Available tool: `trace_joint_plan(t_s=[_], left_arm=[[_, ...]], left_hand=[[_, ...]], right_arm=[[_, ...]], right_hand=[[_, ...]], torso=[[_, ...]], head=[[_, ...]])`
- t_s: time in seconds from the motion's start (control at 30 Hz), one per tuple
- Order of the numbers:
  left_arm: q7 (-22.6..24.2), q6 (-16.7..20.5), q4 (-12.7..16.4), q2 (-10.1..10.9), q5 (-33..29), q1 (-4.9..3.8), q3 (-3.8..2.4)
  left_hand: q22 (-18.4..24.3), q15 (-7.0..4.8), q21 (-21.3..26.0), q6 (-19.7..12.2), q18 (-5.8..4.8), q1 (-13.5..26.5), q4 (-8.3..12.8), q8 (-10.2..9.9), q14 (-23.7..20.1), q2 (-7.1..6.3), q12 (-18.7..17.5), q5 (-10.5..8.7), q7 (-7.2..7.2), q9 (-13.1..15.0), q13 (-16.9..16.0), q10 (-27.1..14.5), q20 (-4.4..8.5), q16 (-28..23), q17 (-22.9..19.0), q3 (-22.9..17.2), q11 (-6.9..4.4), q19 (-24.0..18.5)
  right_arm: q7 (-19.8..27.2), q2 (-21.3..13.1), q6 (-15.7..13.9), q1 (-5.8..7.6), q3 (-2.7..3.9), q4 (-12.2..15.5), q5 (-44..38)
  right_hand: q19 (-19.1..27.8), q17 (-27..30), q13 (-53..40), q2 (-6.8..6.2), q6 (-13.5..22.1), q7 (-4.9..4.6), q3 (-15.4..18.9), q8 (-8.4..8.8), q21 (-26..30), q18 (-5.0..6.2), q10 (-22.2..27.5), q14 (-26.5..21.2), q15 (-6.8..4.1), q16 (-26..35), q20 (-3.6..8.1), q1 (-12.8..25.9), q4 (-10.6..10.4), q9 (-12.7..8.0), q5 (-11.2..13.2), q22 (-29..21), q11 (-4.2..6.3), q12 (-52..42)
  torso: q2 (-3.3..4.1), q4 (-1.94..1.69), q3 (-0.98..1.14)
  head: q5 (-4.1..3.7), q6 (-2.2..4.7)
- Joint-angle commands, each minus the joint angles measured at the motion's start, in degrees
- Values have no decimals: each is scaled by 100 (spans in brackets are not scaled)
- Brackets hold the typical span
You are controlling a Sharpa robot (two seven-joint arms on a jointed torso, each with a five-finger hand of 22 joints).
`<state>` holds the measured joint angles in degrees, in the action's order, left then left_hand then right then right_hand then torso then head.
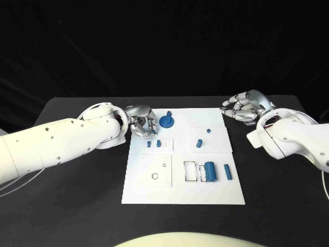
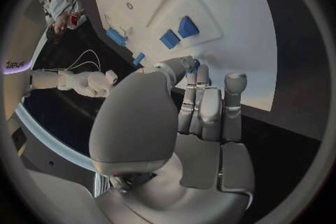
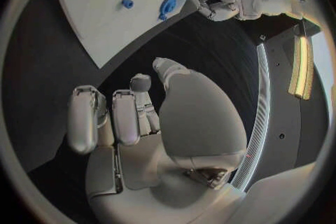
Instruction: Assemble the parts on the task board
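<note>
The task board (image 1: 184, 193) lies flat in the middle of the black worktop (image 1: 75, 206), its long side running from near to far. At its far left corner sits a round blue part (image 1: 167, 122) with a raised knob. Just nearer than it, two small blue blocks (image 1: 154, 143) stand side by side on the left half of the board. To their right, on a raised white square, a small blue peg (image 1: 199, 143) stands upright. In the near right area a blue cylinder (image 1: 209, 170) lies beside a white rectangular frame (image 1: 189, 171), with a slimmer blue rod (image 1: 227, 171) just to its right.

The left hand (image 1: 141, 125) is at the board's far left edge, right against the round blue part. In the left wrist view its fingers (image 2: 203, 106) are curled forward with the tips down at the board's edge, where a bit of blue shows by them; whether they actually pinch the part cannot be told.

The right hand (image 1: 246, 107) is over the bare worktop, just off the board's far right corner and well apart from the parts. Its fingers (image 3: 112, 117) are curled inward with nothing between them.
</note>
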<state>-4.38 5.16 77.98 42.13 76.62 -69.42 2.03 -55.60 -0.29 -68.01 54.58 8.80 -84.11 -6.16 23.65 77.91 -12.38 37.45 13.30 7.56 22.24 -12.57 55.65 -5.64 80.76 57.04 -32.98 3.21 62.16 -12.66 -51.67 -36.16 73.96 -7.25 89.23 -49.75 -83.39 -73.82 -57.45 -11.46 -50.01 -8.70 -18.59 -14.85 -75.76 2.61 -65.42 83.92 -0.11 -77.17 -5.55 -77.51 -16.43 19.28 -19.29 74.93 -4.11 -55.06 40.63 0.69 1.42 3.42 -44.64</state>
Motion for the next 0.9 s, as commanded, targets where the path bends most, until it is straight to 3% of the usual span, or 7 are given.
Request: trace_joint_plan(t_s=[0.03,0.5,0.9], left_arm=[[-12,-129,-27,-31,31,-4,-3],[34,-132,-131,-167,-3,-1,3],[-31,-381,-270,-254,-3,2,16]], left_hand=[[4,8,-22,44,-50,49,-3,-15,22,19,-15,-16,-15,9,8,18,-45,35,-2,-16,26,0],[19,6,-11,44,-45,58,7,-26,19,13,-26,-17,-16,14,10,22,-46,34,-12,-26,24,-13],[12,5,-13,40,-46,56,19,-38,21,18,-36,-16,-16,17,12,22,-46,36,-9,-41,23,-9]], right_arm=[[59,5,63,-3,0,12,-38],[61,0,55,-2,0,28,-38],[54,-14,60,-2,0,33,-39]], right_hand=[[24,6,-4,-12,19,-19,-21,-39,31,55,-26,181,-35,23,-8,-33,0,-7,-36,920,24,2],[24,6,-4,-12,19,-19,-21,-39,31,55,-26,181,-35,23,-8,-33,0,-7,-36,920,24,2],[20,9,18,-15,15,-16,-30,-48,39,55,-45,184,-39,33,-5,-32,3,-11,-47,919,28,4]], torso=[[1,4,6],[5,7,5],[4,-3,-1]], head=[[3,8],[-7,-4],[-11,-21]])
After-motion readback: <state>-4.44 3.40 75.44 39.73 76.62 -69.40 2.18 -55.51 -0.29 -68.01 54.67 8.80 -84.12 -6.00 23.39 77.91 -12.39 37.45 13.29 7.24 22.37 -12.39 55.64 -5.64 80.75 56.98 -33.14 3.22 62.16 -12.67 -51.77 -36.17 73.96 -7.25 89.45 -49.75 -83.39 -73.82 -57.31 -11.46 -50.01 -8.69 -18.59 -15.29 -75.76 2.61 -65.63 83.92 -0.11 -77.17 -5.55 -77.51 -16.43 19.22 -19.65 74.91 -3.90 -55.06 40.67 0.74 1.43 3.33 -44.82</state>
